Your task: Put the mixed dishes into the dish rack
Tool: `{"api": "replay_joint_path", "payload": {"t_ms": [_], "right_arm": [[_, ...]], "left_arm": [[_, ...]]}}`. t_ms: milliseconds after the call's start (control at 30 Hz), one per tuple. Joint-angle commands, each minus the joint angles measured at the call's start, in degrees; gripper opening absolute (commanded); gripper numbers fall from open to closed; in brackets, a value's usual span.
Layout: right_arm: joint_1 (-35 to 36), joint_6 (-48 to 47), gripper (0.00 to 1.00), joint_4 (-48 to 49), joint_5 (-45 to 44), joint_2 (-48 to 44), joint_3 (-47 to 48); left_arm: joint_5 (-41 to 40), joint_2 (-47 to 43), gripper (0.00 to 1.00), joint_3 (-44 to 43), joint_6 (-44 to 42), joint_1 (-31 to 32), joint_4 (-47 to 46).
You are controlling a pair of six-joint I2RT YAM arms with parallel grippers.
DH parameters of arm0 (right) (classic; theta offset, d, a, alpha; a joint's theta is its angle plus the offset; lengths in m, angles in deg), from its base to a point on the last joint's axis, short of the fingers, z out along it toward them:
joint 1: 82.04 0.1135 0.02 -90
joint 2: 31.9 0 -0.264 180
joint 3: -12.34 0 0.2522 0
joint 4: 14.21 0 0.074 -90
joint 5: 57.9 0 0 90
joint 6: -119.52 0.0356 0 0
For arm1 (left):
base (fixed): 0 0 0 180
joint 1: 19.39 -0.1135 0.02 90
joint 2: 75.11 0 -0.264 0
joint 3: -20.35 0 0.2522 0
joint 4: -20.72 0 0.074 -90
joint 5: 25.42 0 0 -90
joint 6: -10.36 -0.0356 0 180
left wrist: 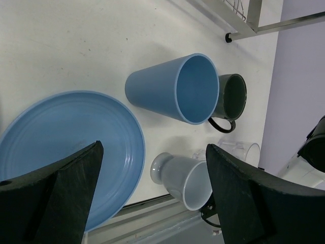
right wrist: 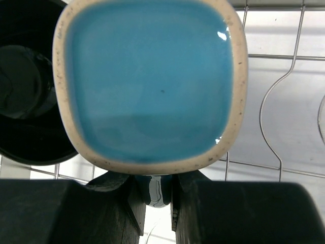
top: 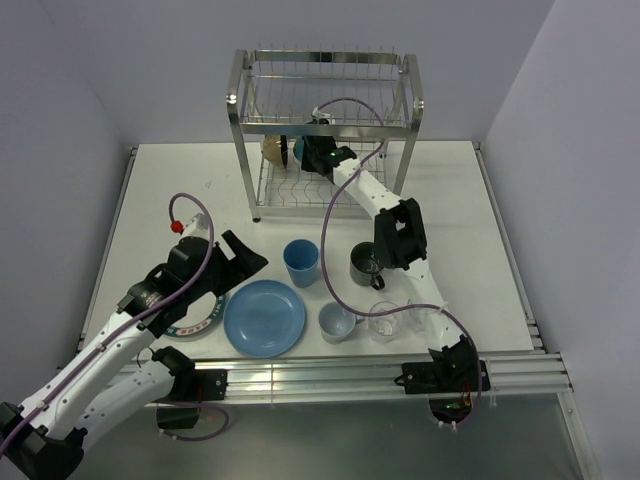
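Observation:
The dish rack (top: 325,110) stands at the back of the table. My right gripper (top: 305,152) reaches into its lower tier, shut on the handle of the blue cup (top: 276,150). In the right wrist view the cup's blue underside fills the frame above my gripper (right wrist: 155,188), with the black bowl (right wrist: 25,101) beside it on the rack wires (right wrist: 284,91). My left gripper (top: 238,255) is open and empty above the table, left of the blue tumbler (top: 301,262). The blue plate (top: 264,318), patterned-rim plate (top: 195,325), dark mug (top: 367,265), pale blue mug (top: 337,322) and two clear glasses (top: 385,322) stand near the front.
In the left wrist view my open gripper (left wrist: 152,193) frames the blue plate (left wrist: 66,147), the tumbler (left wrist: 172,89), the dark mug (left wrist: 231,99), the pale mug (left wrist: 185,175) and a glass (left wrist: 238,150). The rack's foot (left wrist: 244,20) shows at top. A metal rail (top: 330,375) edges the table front.

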Motion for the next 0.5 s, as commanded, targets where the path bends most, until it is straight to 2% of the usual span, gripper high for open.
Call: {"api": "replay_joint_path", "payload": {"t_ms": [0, 100, 200, 233, 300, 367, 467], "right_arm": [[-0.3, -3.7, 0.11, 1.4, -2.8, -2.0, 3.9], [-0.1, -4.1, 0.17, 1.2, -2.0, -1.4, 4.5], [0.1, -4.1, 0.3, 1.1, -1.7, -1.4, 4.4], [0.1, -4.0, 0.37, 1.1, -1.7, -1.4, 4.2], [0.0, -3.7, 0.44, 1.1, -1.5, -1.8, 3.8], [0.0, -3.1, 0.65, 1.3, -1.3, -2.9, 2.5], [-0.4, -1.9, 0.74, 2.7, -0.1, -6.0, -1.8]], "left_arm": [[1.8, 0.9, 0.88, -0.1, 0.9, 0.1, -2.9], [2.5, 1.7, 0.87, 0.0, 1.4, 0.5, -3.4], [2.5, 3.5, 0.86, -0.1, 1.9, 1.9, -3.9], [2.0, 4.0, 0.86, -0.1, 2.1, 3.4, -4.0], [1.1, 6.2, 0.86, -0.4, 3.0, 5.1, -4.2], [-0.4, 8.2, 0.86, -1.5, 3.8, 9.0, -4.5], [-3.3, 10.5, 0.87, -3.4, 4.2, 12.0, -3.7]]}}
